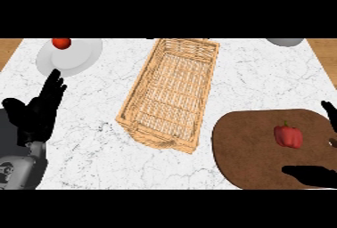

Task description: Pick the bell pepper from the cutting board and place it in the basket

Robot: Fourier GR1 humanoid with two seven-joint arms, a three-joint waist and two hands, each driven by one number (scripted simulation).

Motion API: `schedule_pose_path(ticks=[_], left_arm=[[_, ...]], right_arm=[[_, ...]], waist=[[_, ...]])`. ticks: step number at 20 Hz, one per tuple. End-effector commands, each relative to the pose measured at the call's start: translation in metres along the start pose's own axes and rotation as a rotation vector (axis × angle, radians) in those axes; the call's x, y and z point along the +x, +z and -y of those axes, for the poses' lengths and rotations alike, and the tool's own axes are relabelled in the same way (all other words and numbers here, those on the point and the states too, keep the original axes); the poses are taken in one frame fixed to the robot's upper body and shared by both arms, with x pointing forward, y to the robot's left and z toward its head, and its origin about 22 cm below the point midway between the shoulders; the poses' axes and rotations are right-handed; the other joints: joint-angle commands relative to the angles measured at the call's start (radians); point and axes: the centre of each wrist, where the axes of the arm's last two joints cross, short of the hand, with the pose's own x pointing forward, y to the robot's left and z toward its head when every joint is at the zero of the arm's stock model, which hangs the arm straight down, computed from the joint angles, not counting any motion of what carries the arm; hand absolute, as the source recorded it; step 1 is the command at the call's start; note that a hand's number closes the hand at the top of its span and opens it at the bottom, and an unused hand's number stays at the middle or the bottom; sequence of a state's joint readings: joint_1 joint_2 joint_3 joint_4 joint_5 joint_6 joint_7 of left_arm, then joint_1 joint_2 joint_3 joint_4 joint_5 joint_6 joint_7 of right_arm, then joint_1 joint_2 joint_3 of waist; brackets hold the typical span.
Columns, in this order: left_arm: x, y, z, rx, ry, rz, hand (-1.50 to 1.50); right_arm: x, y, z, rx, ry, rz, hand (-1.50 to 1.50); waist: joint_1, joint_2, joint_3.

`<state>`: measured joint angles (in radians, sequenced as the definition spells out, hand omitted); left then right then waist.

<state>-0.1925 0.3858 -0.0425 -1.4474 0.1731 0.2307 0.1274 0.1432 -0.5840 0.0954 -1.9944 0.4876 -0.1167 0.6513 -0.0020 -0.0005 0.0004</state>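
- Bell pepper [288, 136]: red, green stem pointing far, lies on the cutting board [253, 147], right half of it. Nothing touches it.
- Cutting board: dark brown, rounded, near right on the marble counter [99, 147]. Runs off the right edge of view.
- My right hand [316, 175]: comes in at the near right corner, over the board's near edge. Thumb points left, one finger shows further up the right edge [329, 111]. Fingers spread apart, clamped on nothing. Pepper sits between thumb and that finger, not touched.
- Basket [172, 95]: long wicker one, middle of the counter, set at a slant, near end just left of the board. Inside looks bare, weave only.
- My left hand [41, 109]: left edge of view, open, fingers straight and pointing far, resting, holds nothing. Grey forearm below it at near left.
- White plate [76, 58]: far left, fingertips of my left hand overlap its near rim in view; contact I cannot tell.
- Small red fruit [61, 42]: on the plate's far side, maybe a tomato, cannot tell.
- Pale round object [286, 41]: far right, cut by the view's edge, cannot tell what.
- Wooden strips at both far corners beyond the marble.
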Motion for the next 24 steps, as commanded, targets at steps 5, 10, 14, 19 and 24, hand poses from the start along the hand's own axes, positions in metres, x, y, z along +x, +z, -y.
schedule_pose_path(ticks=[5, 10, 14, 19, 24], left_arm=[[0.010, 0.002, 0.003, 0.001, -0.011, 0.005, 0.00], [-0.013, 0.001, 0.005, -0.007, 0.004, -0.001, 0.00], [0.013, -0.004, 0.004, 0.002, 0.009, 0.006, 0.00], [-0.010, 0.005, -0.010, -0.012, -0.013, 0.000, 0.00], [-0.008, -0.004, -0.006, -0.002, 0.018, 0.005, 0.00]], right_arm=[[-0.017, -0.016, -0.014, -0.043, 0.031, 0.008, -1.50], [-0.003, -0.012, -0.021, -0.036, -0.015, 0.050, -1.50], [-0.001, -0.003, -0.041, -0.037, -0.004, 0.061, -1.50], [-0.026, -0.014, -0.051, -0.030, 0.004, 0.038, -1.50], [-0.022, -0.008, -0.059, -0.060, 0.045, -0.003, -1.50]], waist=[[0.001, 0.000, 0.000], [0.000, 0.000, 0.000], [0.000, 0.000, 0.000], [0.001, 0.000, 0.000], [-0.001, 0.000, 0.000]])
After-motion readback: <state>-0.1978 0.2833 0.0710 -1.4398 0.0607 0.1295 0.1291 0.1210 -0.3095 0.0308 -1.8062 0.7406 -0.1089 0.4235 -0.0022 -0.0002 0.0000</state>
